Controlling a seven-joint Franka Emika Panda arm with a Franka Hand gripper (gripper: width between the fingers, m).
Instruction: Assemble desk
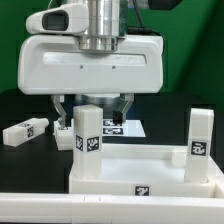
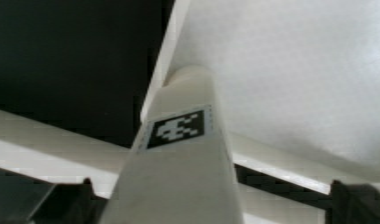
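The white desk tabletop (image 1: pixel 150 168) lies rim-up at the front. One white tagged leg (image 1: pixel 88 135) stands upright in its corner at the exterior view's left. A second leg (image 1: pixel 198 140) stands in the corner at the right. My gripper (image 1: pixel 93 108) hangs just over the left leg, its dark fingers (image 1: pixel 62 106) straddling the leg's top. In the wrist view that leg (image 2: pixel 178 150) runs up between the fingers (image 2: pixel 62 200), with gaps on both sides. The gripper (image 2: pixel 208 196) is open and touches nothing I can see.
A loose tagged leg (image 1: pixel 25 130) lies on the black table at the exterior view's left. The marker board (image 1: pixel 122 127) lies flat behind the tabletop, partly hidden by the gripper. A green wall backs the scene.
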